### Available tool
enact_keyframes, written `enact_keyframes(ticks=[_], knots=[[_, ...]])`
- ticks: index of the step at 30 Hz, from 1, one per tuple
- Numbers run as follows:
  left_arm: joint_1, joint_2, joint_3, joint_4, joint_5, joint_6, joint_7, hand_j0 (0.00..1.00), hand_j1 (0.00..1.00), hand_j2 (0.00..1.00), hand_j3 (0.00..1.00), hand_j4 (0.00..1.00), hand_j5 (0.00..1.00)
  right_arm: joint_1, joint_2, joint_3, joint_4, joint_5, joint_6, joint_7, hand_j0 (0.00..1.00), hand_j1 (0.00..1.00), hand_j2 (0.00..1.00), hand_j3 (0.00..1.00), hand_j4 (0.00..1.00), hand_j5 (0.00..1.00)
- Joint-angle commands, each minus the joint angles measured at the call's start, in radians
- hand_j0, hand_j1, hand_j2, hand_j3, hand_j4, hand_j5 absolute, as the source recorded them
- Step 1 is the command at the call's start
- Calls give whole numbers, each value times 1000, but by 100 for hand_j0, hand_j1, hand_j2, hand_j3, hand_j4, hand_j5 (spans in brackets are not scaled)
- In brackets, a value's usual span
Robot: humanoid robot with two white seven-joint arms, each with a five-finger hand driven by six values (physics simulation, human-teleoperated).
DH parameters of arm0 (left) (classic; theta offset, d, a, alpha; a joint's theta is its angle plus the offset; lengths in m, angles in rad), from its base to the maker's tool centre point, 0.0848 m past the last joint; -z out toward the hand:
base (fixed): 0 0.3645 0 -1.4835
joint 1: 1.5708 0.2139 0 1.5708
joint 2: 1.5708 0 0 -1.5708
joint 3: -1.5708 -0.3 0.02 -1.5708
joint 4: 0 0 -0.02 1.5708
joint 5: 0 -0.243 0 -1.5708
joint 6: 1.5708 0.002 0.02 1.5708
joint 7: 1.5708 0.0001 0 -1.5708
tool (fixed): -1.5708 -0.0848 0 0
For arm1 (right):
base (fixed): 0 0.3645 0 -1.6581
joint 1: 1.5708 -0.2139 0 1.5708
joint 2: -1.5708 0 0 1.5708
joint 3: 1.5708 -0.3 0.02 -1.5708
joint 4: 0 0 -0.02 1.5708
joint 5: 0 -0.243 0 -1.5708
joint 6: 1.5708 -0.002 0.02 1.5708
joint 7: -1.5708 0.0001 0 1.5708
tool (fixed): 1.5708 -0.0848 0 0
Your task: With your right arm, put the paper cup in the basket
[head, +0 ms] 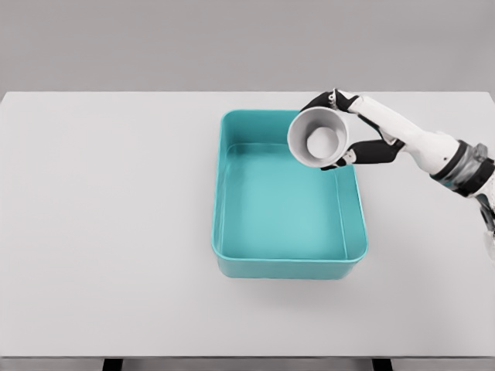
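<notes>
A white paper cup (319,137) hangs tilted on its side over the back right corner of the teal basket (232,193), its open mouth turned toward me and to the left. My right hand (346,131) is shut on the cup, dark fingers wrapped over its top and under its base, the arm coming in from the right edge. The basket is a shallow rectangular tub with nothing lying on its floor. The cup's outer wall is mostly hidden behind its rim and my fingers.
The basket stands near the middle of a white table (108,232), whose front edge runs along the bottom of the view. A grey wall lies behind the table.
</notes>
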Motion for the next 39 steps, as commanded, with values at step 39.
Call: enact_keyframes(ticks=[39], knots=[[0, 0, 0, 0, 0, 0, 0, 100, 100, 100, 100, 100, 100, -203, -120, 340, -36, 304, -28, 0, 84, 84, 84, 84, 84, 84]])
